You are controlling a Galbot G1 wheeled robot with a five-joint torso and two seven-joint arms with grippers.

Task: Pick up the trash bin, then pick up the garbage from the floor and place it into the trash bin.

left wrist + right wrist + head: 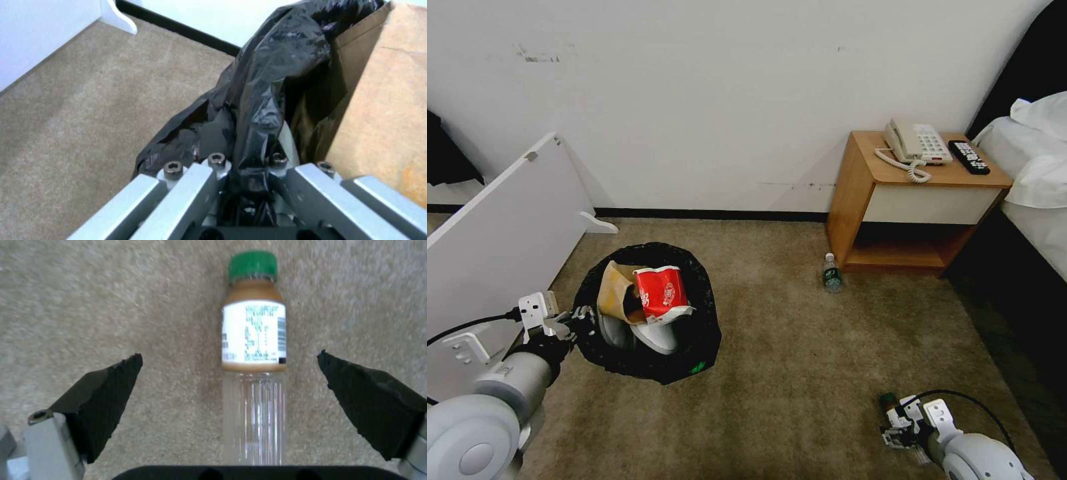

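Left claw [582, 320] pinching black-bagged rim of trash bin [697, 347], already holding brown paper bag [612, 288], red wrapper [660, 291] and white slipper [654, 337]. Right claw [229, 390] spread wide astride clear green-capped bottle [253, 350] lying on carpet [800, 373]. Second bottle [831, 273] beside nightstand [914, 200].

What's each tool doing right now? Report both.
Left tool: shut on the black-bag-lined round trash bin rim.
Right tool: open, around the clear green-capped plastic bottle.

Even, soft room light is falling on the carpet [800, 347], casting faint shadows. Glare is glinting off the black bag [267, 83]. Wide-angle distortion is bending the head view's edges.
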